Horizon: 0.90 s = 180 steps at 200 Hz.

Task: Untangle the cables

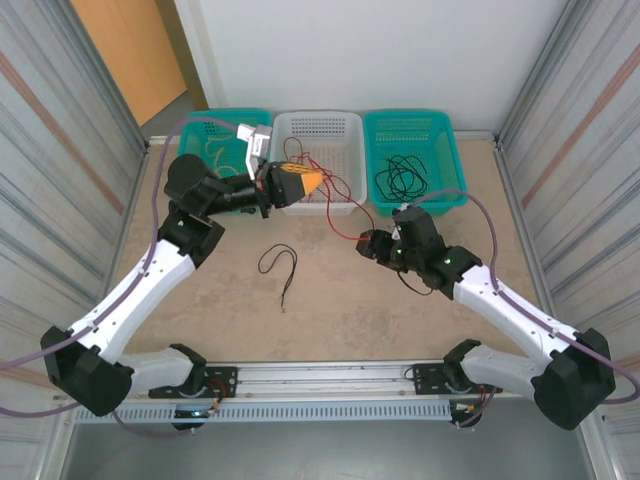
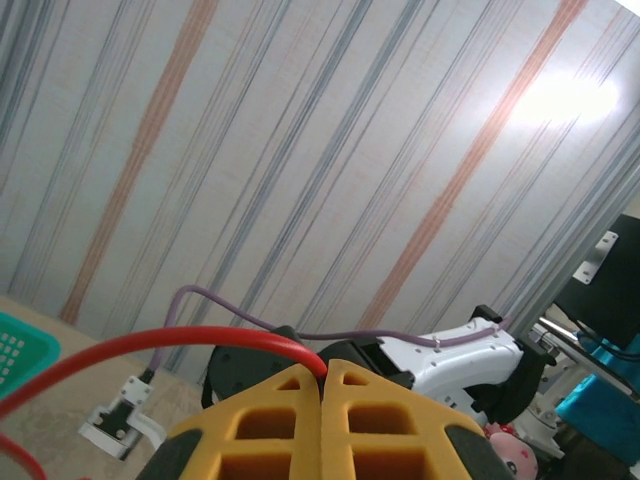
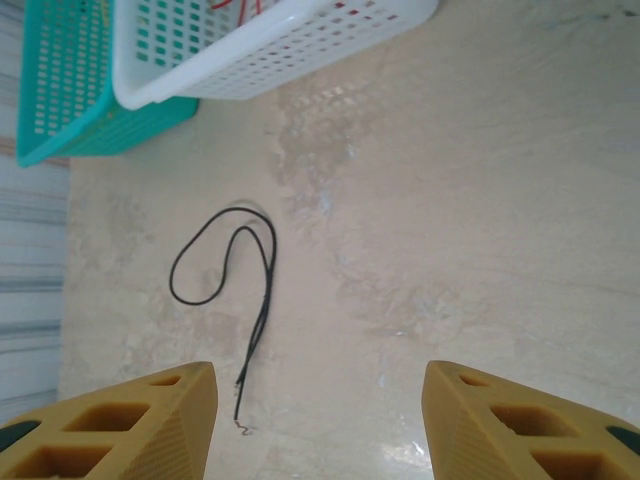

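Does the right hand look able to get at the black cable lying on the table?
Probably yes. The right hand is open and empty, and the black cable lies loose on the table just ahead of it, with nothing between them.

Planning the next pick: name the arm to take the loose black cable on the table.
Right, probably. The right tool is open, and the black cable lies ahead of it. The left tool is shut on the red cable near the white basket.

1. Red cable (image 2: 180, 337); black cable (image 3: 268, 285).
2. White basket (image 1: 320, 125) between two teal baskets (image 1: 415, 130).
3. Fingers (image 3: 150, 420) are yellow-orange.
4. Wall (image 2: 300, 150): grey, with reddish stripes.
5. Table (image 3: 480, 200): mottled beige.
6. Arms (image 1: 140, 290): white, with black joints.
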Available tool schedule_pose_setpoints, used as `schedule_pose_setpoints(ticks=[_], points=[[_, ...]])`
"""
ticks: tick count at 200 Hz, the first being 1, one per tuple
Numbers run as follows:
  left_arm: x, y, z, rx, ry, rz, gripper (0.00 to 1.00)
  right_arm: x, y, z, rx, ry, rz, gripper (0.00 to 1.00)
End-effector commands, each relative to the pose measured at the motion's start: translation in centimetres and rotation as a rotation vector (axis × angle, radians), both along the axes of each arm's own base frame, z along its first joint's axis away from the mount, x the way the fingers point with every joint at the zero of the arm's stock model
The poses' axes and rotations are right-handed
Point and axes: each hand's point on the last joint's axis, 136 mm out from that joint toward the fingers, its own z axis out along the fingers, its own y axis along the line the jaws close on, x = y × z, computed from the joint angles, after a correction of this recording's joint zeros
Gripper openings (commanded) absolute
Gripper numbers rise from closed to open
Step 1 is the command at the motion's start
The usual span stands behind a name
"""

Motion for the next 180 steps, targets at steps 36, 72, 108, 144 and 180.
schedule_pose_setpoints(ticks=[36,72,108,144,180], points=[[5.2,0.7,1.2,0.074,-0.086,0.246,0.0,-1.6,-3.4,0.0,-0.034,-0.005,-0.109,0.57],[11.9,1.6,-0.6,0.177,-0.049,0.498,0.0,-1.7,-3.8,-0.5,-0.053,0.004,-0.12,0.57],[19.0,3.0,-4.0,0.157,0.098,0.599,0.0,-1.9,-2.6,-0.7,-0.053,0.008,-0.089,0.56],[24.9,3.6,-9.5,0.116,0.293,0.593,0.02,-2.2,-2.0,-1.2,-0.088,0.014,-0.063,0.56],[27.3,2.4,-14.1,0.177,0.439,0.543,0.6,-2.2,-1.8,-0.2,-0.098,-0.004,-0.047,0.56]])
